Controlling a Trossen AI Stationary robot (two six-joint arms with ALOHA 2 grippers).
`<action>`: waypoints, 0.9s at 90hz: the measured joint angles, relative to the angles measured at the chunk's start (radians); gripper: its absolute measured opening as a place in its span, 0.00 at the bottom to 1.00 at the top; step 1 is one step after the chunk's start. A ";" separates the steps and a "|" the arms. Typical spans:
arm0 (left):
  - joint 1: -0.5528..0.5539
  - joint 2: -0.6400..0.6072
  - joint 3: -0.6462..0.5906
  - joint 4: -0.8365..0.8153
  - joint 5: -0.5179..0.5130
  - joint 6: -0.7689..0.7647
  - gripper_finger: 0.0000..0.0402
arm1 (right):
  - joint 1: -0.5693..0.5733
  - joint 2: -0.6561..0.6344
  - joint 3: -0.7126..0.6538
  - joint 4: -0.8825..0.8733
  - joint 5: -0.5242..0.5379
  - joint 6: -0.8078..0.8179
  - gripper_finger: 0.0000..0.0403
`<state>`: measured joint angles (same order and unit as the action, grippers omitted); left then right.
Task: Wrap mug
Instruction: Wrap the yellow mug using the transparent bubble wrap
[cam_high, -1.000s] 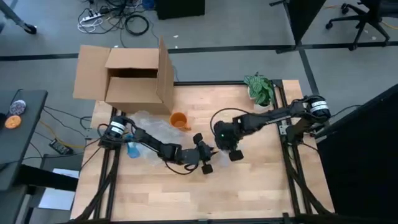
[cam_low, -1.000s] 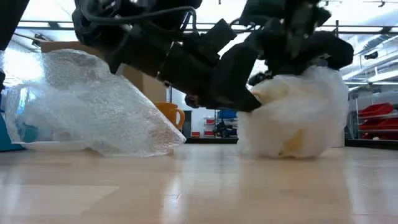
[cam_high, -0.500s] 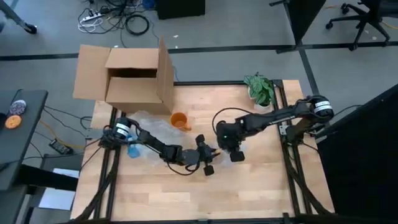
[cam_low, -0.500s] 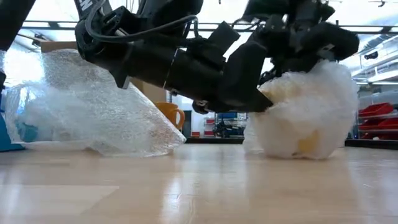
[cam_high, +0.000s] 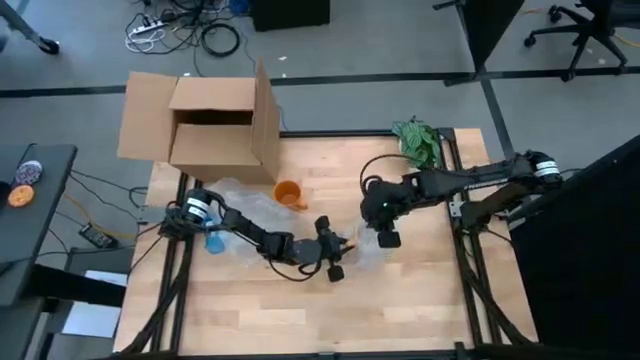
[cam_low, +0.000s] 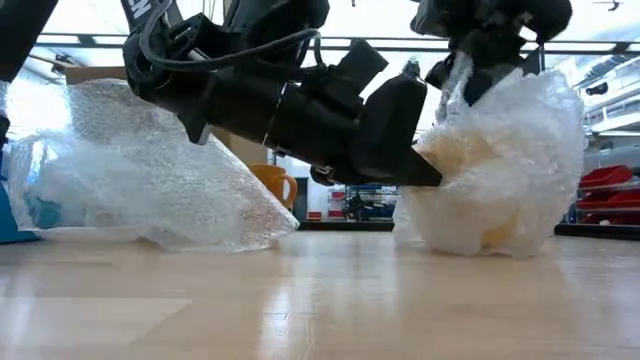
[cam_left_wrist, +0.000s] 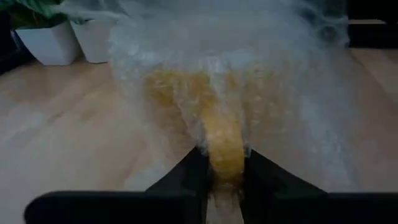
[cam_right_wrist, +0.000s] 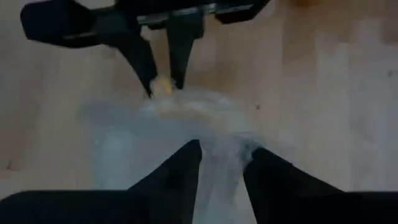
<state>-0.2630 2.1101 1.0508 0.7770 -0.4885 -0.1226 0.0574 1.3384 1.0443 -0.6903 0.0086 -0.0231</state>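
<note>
A yellow mug bundled in bubble wrap (cam_low: 495, 175) stands on the table near its middle (cam_high: 366, 250). My left gripper (cam_left_wrist: 224, 169) reaches it from the table's left and is shut on the bundle's near side. My right gripper (cam_right_wrist: 222, 163) hangs over the bundle (cam_high: 386, 236), shut on a gather of the wrap. A second, bare orange mug (cam_high: 288, 193) stands upright farther back, near the box. My left gripper pinches a narrow yellow ridge of the mug, covered in wrap (cam_left_wrist: 224, 146), between its two fingers. The fingers come level from the table's left. The bundle rests on the table by its bottom. My right gripper pinches a bunched gather of bubble wrap (cam_right_wrist: 219, 144) between its two fingers, from above, pointing down. The gather (cam_low: 458, 78) rises in a strand from the bundle's top.
A loose heap of bubble wrap (cam_high: 235, 205) lies at the table's left, with a blue object (cam_high: 212, 241) beside it. An open cardboard box (cam_high: 210, 125) stands at the far left edge, and a potted plant (cam_high: 418, 143) at the far right.
My right gripper has gone toward the table's right edge and up, drawing the wrap with it; the bundle now stands taller and has slid a little toward the right. My left gripper has kept its hold and followed slightly.
</note>
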 joint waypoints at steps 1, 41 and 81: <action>0.000 0.000 0.000 0.001 0.000 0.000 0.12 | -0.001 0.000 0.000 0.000 0.000 0.000 0.23; -0.016 -0.089 -0.002 -0.044 -0.013 0.079 0.12 | 0.016 0.271 -0.001 0.045 -0.089 -0.032 0.14; 0.019 0.038 0.009 0.018 0.016 -0.154 0.19 | 0.042 0.290 -0.003 0.062 -0.076 -0.010 0.14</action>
<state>-0.2442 2.1477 1.0595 0.7947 -0.4729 -0.2765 0.0994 1.6283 1.0412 -0.6282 -0.0673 -0.0331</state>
